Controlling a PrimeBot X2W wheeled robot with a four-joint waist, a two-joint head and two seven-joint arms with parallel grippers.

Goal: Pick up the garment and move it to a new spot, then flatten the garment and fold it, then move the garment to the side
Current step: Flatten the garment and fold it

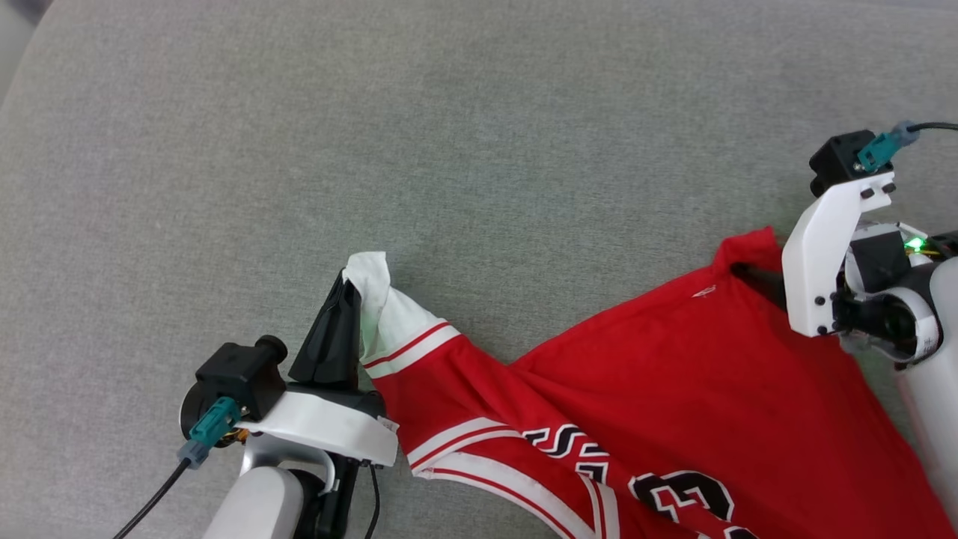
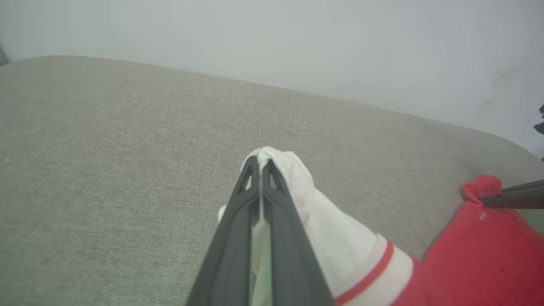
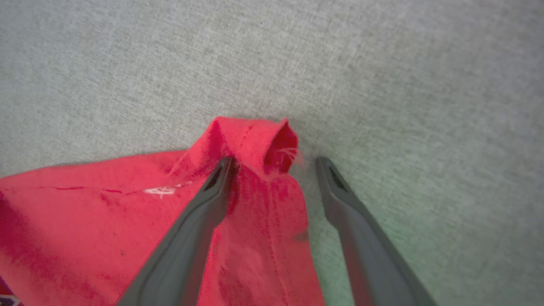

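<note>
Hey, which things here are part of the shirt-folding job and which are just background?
Job:
- red soft-fabric jersey with black lettering
- left gripper, shut on its white sleeve
- right gripper, open, straddling its red corner

Just there:
- grey woven cushion underneath
- pale wall behind

Colour key. The garment (image 1: 673, 374) is bright red, with a white sleeve (image 1: 382, 307) whose white trim (image 1: 419, 346) carries a thin red stripe. The print (image 1: 673, 494) is black, outlined in white. A small white mark (image 3: 161, 191) on the red cloth is possibly a logo; it is too blurred to read. The upholstered surface (image 1: 449, 112) is a heathered grey weave. The left gripper (image 1: 343, 283) and right gripper (image 3: 274, 161) have black fingers (image 3: 191, 229), white mounts (image 1: 819, 254) and teal connectors (image 1: 213, 423). A green light (image 1: 913, 244) glows at the right wrist.
</note>
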